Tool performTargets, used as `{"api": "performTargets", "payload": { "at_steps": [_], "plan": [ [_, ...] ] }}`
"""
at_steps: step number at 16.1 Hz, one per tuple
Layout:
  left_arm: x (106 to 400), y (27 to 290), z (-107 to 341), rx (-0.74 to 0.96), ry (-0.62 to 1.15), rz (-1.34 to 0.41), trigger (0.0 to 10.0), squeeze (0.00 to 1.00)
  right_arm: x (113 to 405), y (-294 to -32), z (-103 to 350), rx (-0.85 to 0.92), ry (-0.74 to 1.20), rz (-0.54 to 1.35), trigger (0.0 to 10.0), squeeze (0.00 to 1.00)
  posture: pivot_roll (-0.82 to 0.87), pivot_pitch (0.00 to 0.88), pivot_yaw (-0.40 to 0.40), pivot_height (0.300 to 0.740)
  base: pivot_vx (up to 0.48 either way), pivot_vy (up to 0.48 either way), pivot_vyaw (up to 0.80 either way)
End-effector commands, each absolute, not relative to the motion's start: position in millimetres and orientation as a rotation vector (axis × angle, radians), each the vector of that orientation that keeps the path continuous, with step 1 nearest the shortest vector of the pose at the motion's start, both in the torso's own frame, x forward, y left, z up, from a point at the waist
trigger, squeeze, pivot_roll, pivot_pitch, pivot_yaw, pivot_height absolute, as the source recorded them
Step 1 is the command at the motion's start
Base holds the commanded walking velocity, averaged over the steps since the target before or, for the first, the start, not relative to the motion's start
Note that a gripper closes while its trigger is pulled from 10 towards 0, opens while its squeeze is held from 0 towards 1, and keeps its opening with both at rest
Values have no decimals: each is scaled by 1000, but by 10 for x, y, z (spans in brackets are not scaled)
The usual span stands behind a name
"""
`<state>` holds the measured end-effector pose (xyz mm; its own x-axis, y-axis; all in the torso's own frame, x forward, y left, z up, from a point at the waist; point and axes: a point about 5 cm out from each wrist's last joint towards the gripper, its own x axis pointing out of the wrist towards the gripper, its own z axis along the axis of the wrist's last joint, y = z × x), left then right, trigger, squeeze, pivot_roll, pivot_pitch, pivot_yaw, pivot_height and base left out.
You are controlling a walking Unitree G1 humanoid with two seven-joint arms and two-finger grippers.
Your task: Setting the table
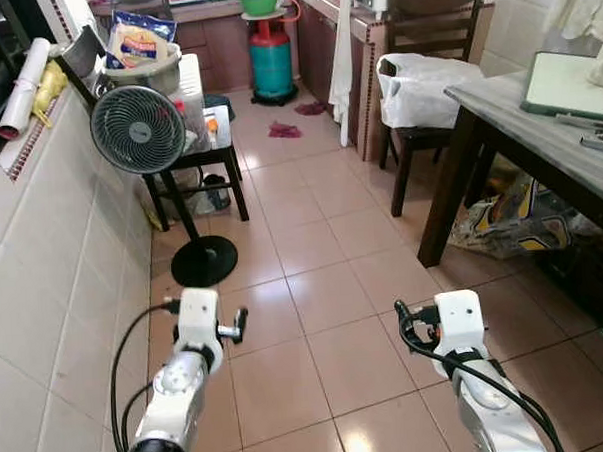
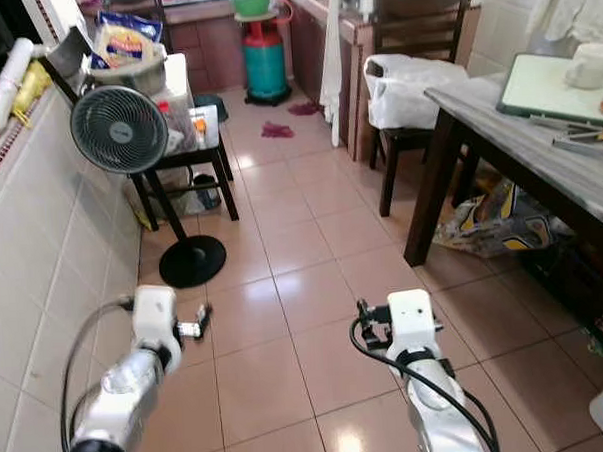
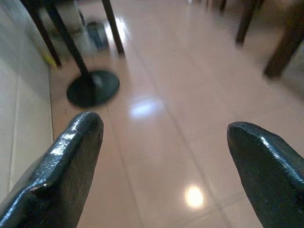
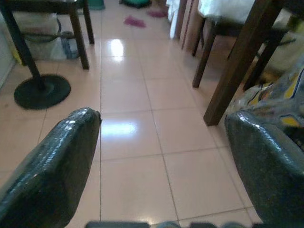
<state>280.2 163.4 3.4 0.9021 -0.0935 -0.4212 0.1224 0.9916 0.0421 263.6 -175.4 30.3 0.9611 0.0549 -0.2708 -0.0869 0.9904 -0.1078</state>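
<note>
Dining table (image 1: 538,136): ahead on my right, dark legs, pale top carrying a green-edged board (image 1: 568,84) and a white mug (image 2: 587,65).
My left gripper (image 3: 161,161): fingers spread, empty, above the floor tiles (image 1: 325,295).
My right gripper (image 4: 161,156): fingers spread, empty.
Pedestal fan (image 1: 137,129): by the left wall.

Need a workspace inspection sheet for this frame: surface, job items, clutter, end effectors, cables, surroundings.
Surface: dark wooden table at the robot's right, tiled floor ahead.
Job's things: green board, white cup and utensils on the table.
Clutter: standing fan, low side table piled with items, bags under the table.
End effectors: left end effector open, empty; right end effector open, empty; both over the floor.
Cables: black cables on both arms.
Surroundings: gas cylinder, chair with white bag.
</note>
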Motion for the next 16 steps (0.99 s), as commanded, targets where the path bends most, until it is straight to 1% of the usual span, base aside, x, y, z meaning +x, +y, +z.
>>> {"api": "performTargets", "payload": {
  "at_steps": [1,2,3,4,5,7,8,9,10,12,16],
  "plan": [
    [2736,1717,-86,110,494,-119,10000,0,2645,-1719,199,-119,310,99,10000,224,-55,0,49,740,0,0,0],
    [2645,1778,-204,140,555,-115,10000,0,2638,-1722,103,-128,341,99,10000,137,-59,0,51,740,0,0,0],
    [2566,1829,-285,159,598,-114,10000,0,2625,-1730,25,-128,376,99,10000,94,-59,0,51,740,0,0,0],
    [2447,1916,-385,212,647,-117,10000,0,2571,-1758,-126,-124,454,86,10000,0,-62,0,47,740,0,0,0],
    [2282,1970,-520,238,737,-125,10000,0,2450,-1807,-323,-100,572,63,10000,0,-60,0,38,740,0,0,0],
    [2141,1986,-632,247,827,-127,10000,0,2268,-1831,-525,-74,707,57,10000,0,-64,0,28,740,0,0,0],
    [2113,1982,-653,242,842,-128,10000,0,2204,-1820,-585,-55,753,62,10000,0,-63,0,26,740,0,0,0],
    [2036,1946,-708,239,883,-158,10000,0,2085,-1823,-680,-50,825,50,10000,0,-56,0,23,740,0,0,0],
    [2003,1927,-730,238,899,-173,10000,0,2041,-1817,-715,-21,857,41,10000,0,-57,0,22,740,0,0,0],
    [1841,1925,-816,243,952,-184,10000,0,1845,-1808,-834,-27,956,54,10000,0,-54,0,19,740,0,0,0],
    [1639,2015,-870,317,952,-281,10000,0,1730,-1788,-889,-71,988,112,10000,0,-48,0,20,740,0,0,0]
  ]
}}
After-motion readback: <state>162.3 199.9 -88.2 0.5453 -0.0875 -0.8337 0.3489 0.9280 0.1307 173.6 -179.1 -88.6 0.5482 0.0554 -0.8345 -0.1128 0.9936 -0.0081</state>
